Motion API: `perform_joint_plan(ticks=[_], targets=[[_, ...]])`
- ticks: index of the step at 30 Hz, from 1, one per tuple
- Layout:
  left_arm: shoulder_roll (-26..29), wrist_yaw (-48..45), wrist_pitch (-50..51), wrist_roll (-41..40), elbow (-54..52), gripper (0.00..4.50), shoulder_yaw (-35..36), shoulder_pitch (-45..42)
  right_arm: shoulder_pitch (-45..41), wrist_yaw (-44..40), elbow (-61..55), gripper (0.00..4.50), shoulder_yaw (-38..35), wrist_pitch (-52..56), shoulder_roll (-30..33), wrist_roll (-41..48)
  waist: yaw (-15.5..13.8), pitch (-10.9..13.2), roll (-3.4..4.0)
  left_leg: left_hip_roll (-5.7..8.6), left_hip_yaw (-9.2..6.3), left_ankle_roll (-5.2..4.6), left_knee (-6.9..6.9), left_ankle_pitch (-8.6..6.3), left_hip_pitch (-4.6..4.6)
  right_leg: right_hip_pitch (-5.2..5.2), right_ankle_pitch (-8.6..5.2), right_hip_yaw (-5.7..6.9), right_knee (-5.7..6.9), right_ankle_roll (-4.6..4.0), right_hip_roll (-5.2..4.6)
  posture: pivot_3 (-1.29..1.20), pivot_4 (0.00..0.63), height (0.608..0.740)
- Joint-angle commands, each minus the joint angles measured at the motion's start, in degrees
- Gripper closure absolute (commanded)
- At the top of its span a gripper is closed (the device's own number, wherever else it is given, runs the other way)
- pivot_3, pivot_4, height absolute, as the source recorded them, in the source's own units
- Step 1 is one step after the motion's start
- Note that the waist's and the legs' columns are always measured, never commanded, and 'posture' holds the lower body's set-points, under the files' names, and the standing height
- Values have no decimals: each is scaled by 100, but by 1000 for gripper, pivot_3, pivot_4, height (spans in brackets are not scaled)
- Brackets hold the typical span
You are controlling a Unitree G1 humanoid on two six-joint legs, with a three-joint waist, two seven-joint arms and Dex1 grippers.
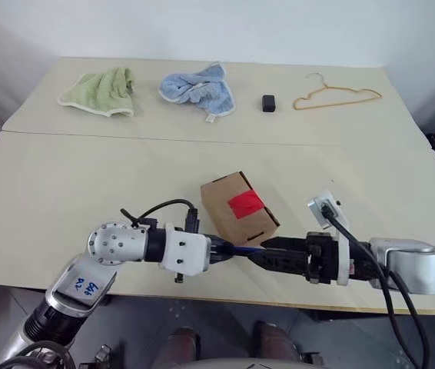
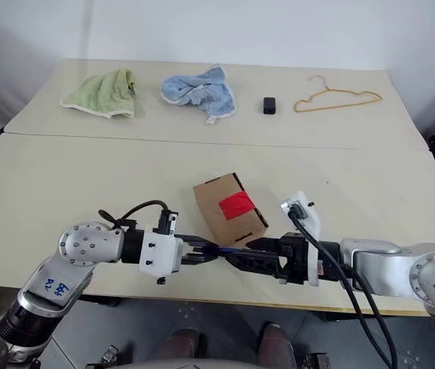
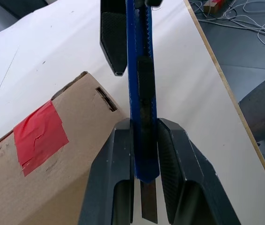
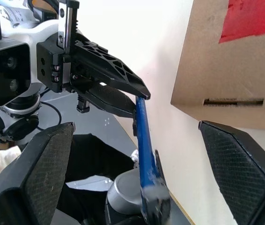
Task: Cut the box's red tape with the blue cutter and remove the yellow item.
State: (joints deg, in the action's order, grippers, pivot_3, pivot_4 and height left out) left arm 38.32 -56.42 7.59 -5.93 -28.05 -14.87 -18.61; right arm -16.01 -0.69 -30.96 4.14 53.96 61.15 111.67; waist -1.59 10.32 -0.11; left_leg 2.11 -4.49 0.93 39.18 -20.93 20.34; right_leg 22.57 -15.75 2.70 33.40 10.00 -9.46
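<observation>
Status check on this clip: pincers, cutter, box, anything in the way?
Left pincer shut on blue cutter. Right pincer open around cutter's far end. Box closed, red tape uncut. Nothing in the way.

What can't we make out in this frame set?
- Yellow item: not seen; the box is shut, red tape uncut.
- Cutter blade: head views too small; the left wrist view does show it.
- Small black block: too small to identify.

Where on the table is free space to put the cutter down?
Bare table lies left of the box, and right of it toward the far edge. It is crowded near the front edge, where both grippers meet at the blue cutter.
</observation>
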Motion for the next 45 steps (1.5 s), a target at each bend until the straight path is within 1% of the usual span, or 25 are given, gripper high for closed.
perform_joint_plan(ticks=[1,4,6,18,27,30,31,33,34,40,42,43,45], targets=[[-53,48,1,57,-6,4054,-74,-74,-199,119,51,881,92,82,-14,133,1,0,0,0,0,0,0,0,0,0,0,0,0,0,0,0,150,740],[-70,70,23,102,6,4054,-92,-85,-290,137,138,1988,150,117,-76,133,3,0,0,0,0,0,0,0,0,0,0,0,0,0,0,0,150,740],[-76,85,39,118,1,4054,-101,-74,-311,151,175,2615,168,139,-104,133,4,0,0,0,0,0,0,0,0,1,0,0,-1,0,0,0,150,740],[-91,124,95,178,-58,4054,-98,-1,-140,154,261,2615,144,317,-33,133,2,0,0,0,-1,0,0,0,2,1,0,0,-1,0,0,0,150,740],[-89,100,109,188,-68,4054,-135,-38,-181,273,337,2615,211,296,-199,132,2,0,0,0,-1,0,0,0,2,1,0,0,-1,0,0,0,150,740],[-79,107,126,187,-91,4054,-136,-33,-200,298,362,3196,223,299,-242,132,3,0,0,-1,-1,0,0,0,2,1,0,0,-1,0,0,0,150,740],[-82,111,136,188,-95,4054,-138,-36,-206,303,369,3473,230,308,-255,127,3,0,0,-1,-1,0,0,0,2,1,0,0,-1,0,0,0,150,740],[-89,114,155,193,-94,4054,-141,-52,-220,293,379,4181,243,340,-281,112,3,0,0,-1,-1,0,0,0,2,1,0,0,-1,0,0,0,150,740],[-88,113,159,198,-94,4054,-141,-55,-221,294,380,4357,245,354,-293,112,0,0,0,0,-1,0,0,0,2,1,0,0,-2,0,0,0,150,740],[-114,120,295,110,-104,4054,-91,-95,-238,230,415,4328,263,441,-319,81,2,0,0,0,-2,0,0,0,2,1,0,0,-2,0,0,0,150,740],[-207,148,533,-163,-201,3330,12,-66,-257,200,445,4328,263,461,-338,52,2,0,0,0,-2,0,0,0,2,1,0,0,-3,0,0,0,150,740],[-224,173,625,-242,-243,3108,83,-29,-277,156,465,4328,257,484,-353,6,2,0,0,0,-2,0,0,0,3,1,0,0,-2,0,0,0,150,740],[-190,161,781,-395,-336,2522,206,43,-291,81,482,4328,221,527,-362,-52,5,0,0,0,-3,0,0,0,4,2,0,0,-3,0,0,0,150,740]])
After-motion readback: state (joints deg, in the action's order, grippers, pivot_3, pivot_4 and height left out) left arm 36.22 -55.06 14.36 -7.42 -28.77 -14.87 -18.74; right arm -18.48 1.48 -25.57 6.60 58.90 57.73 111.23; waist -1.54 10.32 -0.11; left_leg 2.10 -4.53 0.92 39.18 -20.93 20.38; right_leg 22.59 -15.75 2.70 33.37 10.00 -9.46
